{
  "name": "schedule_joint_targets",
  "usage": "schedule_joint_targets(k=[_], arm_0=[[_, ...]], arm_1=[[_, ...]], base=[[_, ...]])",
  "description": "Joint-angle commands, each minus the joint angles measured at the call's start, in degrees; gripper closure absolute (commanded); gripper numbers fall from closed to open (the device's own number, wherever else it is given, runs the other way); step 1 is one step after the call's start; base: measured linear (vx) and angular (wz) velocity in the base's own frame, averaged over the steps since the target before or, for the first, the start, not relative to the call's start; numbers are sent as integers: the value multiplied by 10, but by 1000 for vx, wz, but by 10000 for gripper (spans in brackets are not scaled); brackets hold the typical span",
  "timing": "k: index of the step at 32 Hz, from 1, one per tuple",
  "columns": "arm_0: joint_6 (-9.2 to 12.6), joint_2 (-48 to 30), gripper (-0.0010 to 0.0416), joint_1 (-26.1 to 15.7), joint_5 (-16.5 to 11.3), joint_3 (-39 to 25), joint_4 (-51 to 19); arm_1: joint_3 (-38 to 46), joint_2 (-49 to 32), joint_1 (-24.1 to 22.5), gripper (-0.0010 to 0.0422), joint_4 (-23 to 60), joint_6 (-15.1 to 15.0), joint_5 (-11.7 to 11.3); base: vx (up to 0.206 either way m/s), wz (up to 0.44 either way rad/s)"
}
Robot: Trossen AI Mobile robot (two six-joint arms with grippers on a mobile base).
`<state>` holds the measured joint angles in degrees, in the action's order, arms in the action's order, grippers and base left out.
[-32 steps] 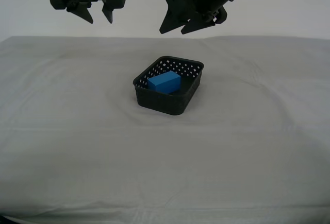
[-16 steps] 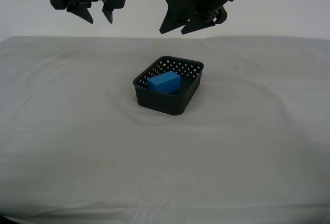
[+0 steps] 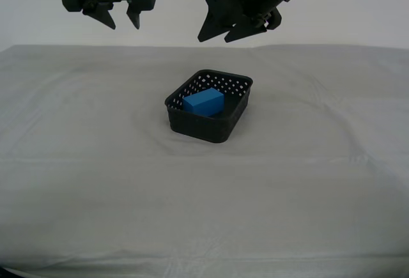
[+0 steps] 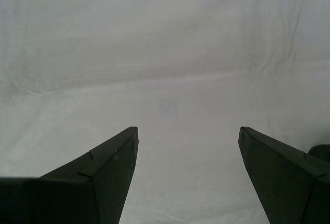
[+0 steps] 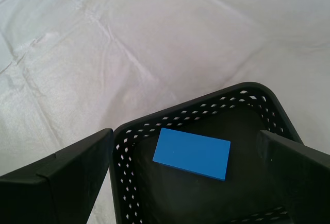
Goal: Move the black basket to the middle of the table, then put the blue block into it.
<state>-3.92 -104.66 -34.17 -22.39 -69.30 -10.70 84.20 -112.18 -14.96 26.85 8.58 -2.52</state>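
Observation:
The black basket [image 3: 199, 123] stands on the table [image 3: 89, 163] near its middle. The blue block [image 3: 203, 101] lies inside it. My first gripper [image 3: 218, 36] hangs open and empty high above the basket, toward the exterior view's right. The first wrist view looks down between the fingers of my first gripper [image 5: 185, 133] onto the basket [image 5: 180, 113] and the block [image 5: 192, 153]. My second gripper [image 3: 123, 23] hangs open and empty, high up at the exterior view's left. In the second wrist view my second gripper [image 4: 188, 128] has only cloth [image 4: 154, 54] between its fingers.
The light grey-white cloth [image 5: 129, 38] covers the whole table with soft wrinkles. A dark corner [image 4: 320, 152] shows at the edge of the second wrist view; I cannot tell what it is.

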Motion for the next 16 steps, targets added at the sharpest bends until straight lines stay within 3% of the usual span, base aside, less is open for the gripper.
schedule_joint_targets(k=[1,16], arm_0=[[-1,0,18,0,0,-1,0],[-1,0,18,0,0,-1,0]], arm_1=[[0,0,0,147,0,0,-1],[0,0,0,147,0,0,-1]], base=[[0,0],[0,0]])
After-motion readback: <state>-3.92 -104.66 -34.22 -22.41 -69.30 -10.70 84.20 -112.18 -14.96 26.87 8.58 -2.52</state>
